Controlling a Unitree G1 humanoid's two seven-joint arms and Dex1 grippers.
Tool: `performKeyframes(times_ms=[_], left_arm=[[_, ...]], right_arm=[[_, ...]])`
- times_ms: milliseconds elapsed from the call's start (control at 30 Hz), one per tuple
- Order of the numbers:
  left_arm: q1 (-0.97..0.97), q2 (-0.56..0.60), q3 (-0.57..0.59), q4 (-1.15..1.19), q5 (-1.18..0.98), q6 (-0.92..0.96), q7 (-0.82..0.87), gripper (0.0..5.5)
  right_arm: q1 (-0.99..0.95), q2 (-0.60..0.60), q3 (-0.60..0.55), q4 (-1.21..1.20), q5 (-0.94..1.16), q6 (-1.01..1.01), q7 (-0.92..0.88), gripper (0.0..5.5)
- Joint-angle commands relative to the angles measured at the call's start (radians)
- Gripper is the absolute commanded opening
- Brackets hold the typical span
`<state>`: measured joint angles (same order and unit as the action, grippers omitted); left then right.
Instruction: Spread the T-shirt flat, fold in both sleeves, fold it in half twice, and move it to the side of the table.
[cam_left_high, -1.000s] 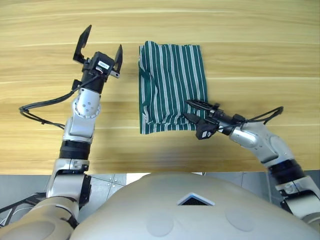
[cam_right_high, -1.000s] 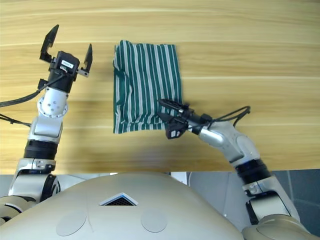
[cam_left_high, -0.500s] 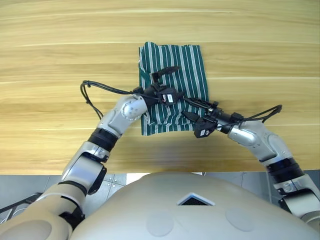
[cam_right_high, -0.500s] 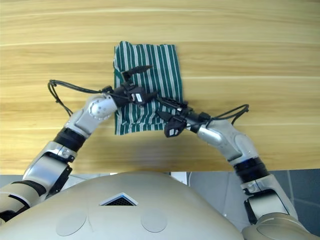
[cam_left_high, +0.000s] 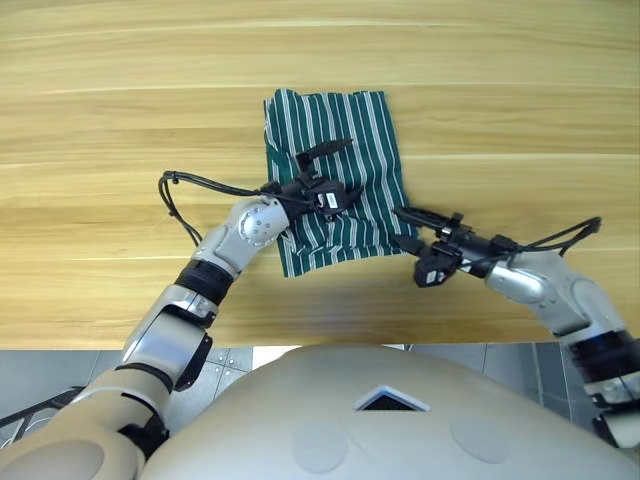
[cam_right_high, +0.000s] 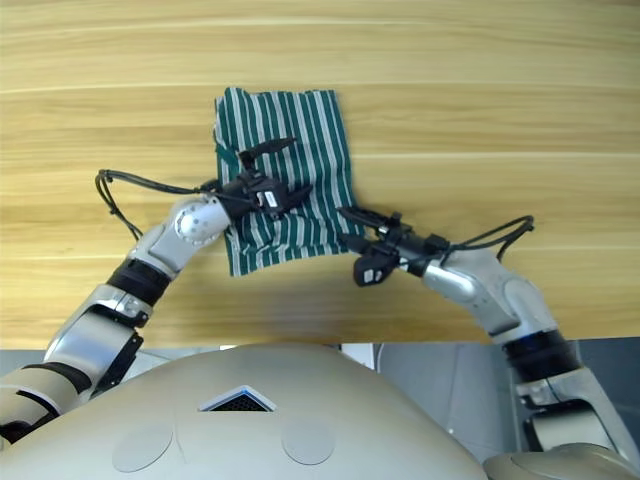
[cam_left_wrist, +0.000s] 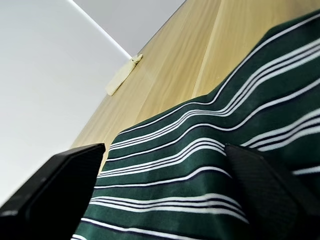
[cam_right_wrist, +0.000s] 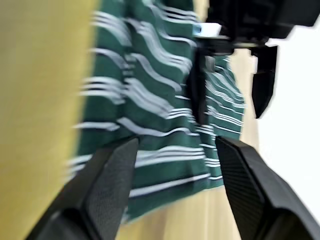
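The T-shirt (cam_left_high: 325, 125) is a folded rectangle of green cloth with white stripes, lying mid-table. My left gripper (cam_left_high: 354, 166) rests on its middle, open, one finger lifted above the cloth and the other low against it; the left wrist view has striped fabric (cam_left_wrist: 210, 165) spanning the gap between the fingers (cam_left_wrist: 55, 185). My right gripper (cam_left_high: 397, 224) is open and holds nothing, its tips just at the shirt's near right corner. Both right fingers (cam_right_wrist: 102, 195) stand apart in the right wrist view, with the shirt (cam_right_wrist: 145, 100) beyond them.
The wooden table (cam_left_high: 520, 100) stretches bare to the left, right and far side of the shirt. Its front edge (cam_left_high: 300, 345) runs close below the arms. Black cables loop out from both forearms over the wood.
My left arm swung in from the left and set its gripper on the shirt. The shirt has since slid slightly left and turned. My right gripper drew back to the right, its tips still over the cloth's edge.
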<state>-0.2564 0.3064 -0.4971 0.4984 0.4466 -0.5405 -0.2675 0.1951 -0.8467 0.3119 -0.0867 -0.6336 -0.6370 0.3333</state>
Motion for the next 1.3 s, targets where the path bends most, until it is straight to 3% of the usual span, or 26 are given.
performKeyframes(times_ms=[33,200,300,400,567,800,1000,1300], left_arm=[[0.028,0.022,-0.017,0.04,0.029,0.03,-0.026,4.45],[0.048,0.018,-0.017,0.03,0.011,0.012,-0.026,4.45],[0.045,0.007,-0.012,0.022,-0.008,-0.031,-0.012,4.45],[0.052,-0.001,0.036,-0.047,-0.069,-0.11,0.021,4.45],[0.075,-0.005,0.148,-0.179,-0.175,-0.137,0.06,4.45],[0.208,0.079,0.103,-0.326,-0.288,-0.184,-0.114,4.45],[0.218,0.079,0.131,-0.326,-0.29,-0.165,-0.126,4.45],[0.185,0.085,0.21,-0.3,-0.174,-0.074,-0.047,4.45]], right_arm=[[0.023,-0.075,-0.024,0.032,-0.047,0.043,0.066,2.85],[0.021,-0.112,-0.032,0.011,-0.028,0.011,0.083,2.85],[0.031,-0.118,-0.077,-0.061,0.11,-0.047,0.066,2.85],[-0.039,-0.05,-0.142,-0.111,0.309,-0.052,0.033,2.85],[-0.183,0.057,-0.102,-0.036,0.381,-0.022,0.078,2.85],[-0.517,0.262,0.068,0.411,0.068,-0.036,-0.02,2.85],[-0.763,0.427,0.224,0.84,-0.159,0.001,-0.204,2.85],[-0.818,0.467,0.332,1.057,-0.22,-0.019,-0.311,2.85]])
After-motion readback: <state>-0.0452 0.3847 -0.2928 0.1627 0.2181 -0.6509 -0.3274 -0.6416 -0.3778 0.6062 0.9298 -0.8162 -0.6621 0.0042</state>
